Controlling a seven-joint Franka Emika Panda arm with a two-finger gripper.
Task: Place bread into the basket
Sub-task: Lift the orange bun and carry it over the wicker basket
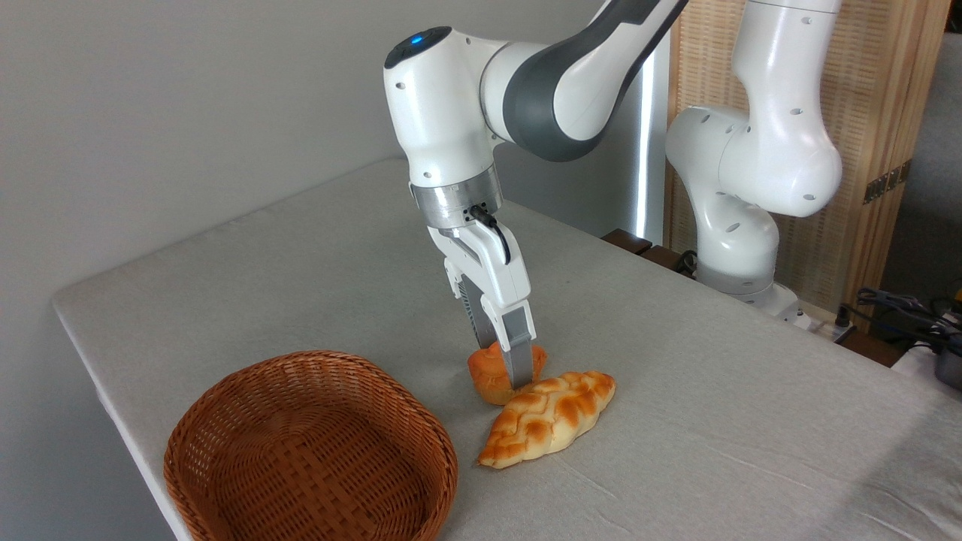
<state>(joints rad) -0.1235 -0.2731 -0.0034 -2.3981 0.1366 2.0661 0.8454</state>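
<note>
One table (316, 270), covered in a pale grey cloth, filled most of the view; its near left corner was rounded.

One robot arm (721, 173), white with grey joints, stood at the table's far right edge and reached over to the middle of the surface, wrist pointing down.

One basket (225, 466), oval, woven, reddish-brown, sat on the cloth at the lower left, near the table's front edge. Nothing lay inside it.

One braided loaf (549, 417), pale golden with brown patches, lay on the cloth to the right of the basket, set on a slant, its near tip close to the basket's rim.

One bread (488, 376), a small round orange bun, sat on the cloth just behind the braided loaf and touching or nearly touching it. It was outside the basket, to the basket's right and a little farther back.

One gripper (512, 372), two-fingered, was lowered straight over the bread. The near finger (517, 353) ran down the bun's front face to about its lower half; only the far finger's tip was hidden behind it. The fingers stood on either side of the bun, close against it; whether they actually pressed it could not be told. The bun appeared to rest on the cloth.
</note>
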